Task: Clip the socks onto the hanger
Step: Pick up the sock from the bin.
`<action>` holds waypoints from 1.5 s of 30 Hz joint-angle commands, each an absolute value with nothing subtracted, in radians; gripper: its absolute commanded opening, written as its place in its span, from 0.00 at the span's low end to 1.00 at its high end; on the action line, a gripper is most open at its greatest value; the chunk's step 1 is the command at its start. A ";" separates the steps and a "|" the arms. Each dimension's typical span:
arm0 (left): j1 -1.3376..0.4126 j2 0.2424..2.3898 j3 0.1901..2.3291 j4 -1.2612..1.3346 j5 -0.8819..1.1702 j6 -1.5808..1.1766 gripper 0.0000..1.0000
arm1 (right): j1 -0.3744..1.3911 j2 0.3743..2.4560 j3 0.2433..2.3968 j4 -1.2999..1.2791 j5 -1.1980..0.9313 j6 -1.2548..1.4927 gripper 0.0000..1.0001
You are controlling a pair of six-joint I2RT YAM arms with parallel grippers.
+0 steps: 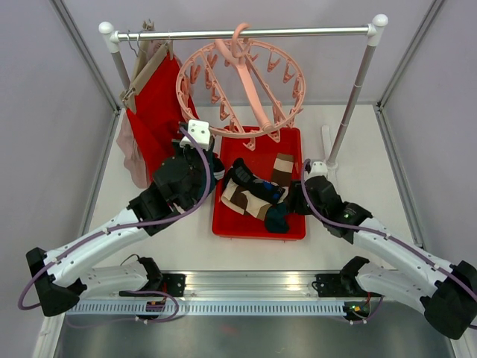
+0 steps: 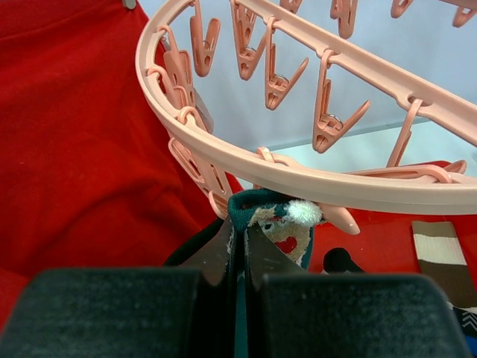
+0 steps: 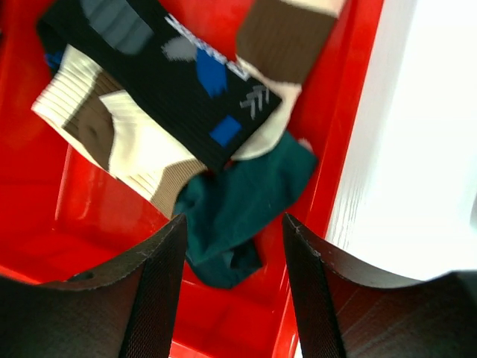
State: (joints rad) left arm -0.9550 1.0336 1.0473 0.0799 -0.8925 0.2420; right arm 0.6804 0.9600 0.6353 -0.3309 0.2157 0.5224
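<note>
The pale-pink ring hanger [image 1: 240,89] hangs by its hook from the rail, its clip pegs dangling. In the left wrist view its rim [image 2: 298,175] is just above my left gripper [image 2: 240,235], which is shut on a dark teal patterned sock [image 2: 287,224] held up against the underside of the rim beside a peg [image 2: 339,216]. In the top view the left gripper [image 1: 211,165] is at the tray's left edge. My right gripper [image 3: 232,231] is open above a teal sock [image 3: 235,209] in the red tray [image 3: 97,231]. A black sock [image 3: 179,82] and beige socks [image 3: 134,142] lie beside it.
A red cloth [image 1: 156,112] on a wooden hanger hangs left of the ring, close behind my left arm. The red tray [image 1: 223,224] sits at the table's middle. The rail's right post [image 1: 350,104] stands right of the tray. Frame posts stand at the sides.
</note>
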 commanded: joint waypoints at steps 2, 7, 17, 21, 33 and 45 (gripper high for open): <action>-0.946 1.037 1.048 0.086 -0.890 0.186 0.02 | 0.715 0.960 0.612 -0.315 0.311 0.686 0.60; -0.946 1.029 1.045 0.087 -0.881 0.176 0.02 | 0.722 0.983 0.575 -0.281 0.319 0.779 0.59; -0.945 1.031 1.040 0.090 -0.865 0.158 0.02 | 0.742 1.060 0.525 -0.229 0.324 0.934 0.56; -0.943 1.034 1.039 0.089 -0.854 0.152 0.02 | 0.744 1.132 0.523 -0.193 0.333 0.982 0.56; -0.945 1.022 1.037 0.057 -0.799 0.129 0.04 | 0.744 1.223 0.560 -0.144 0.368 0.945 0.01; -0.945 1.011 1.080 -0.046 -0.600 0.018 0.14 | 0.756 0.976 0.614 -0.123 0.318 0.625 0.00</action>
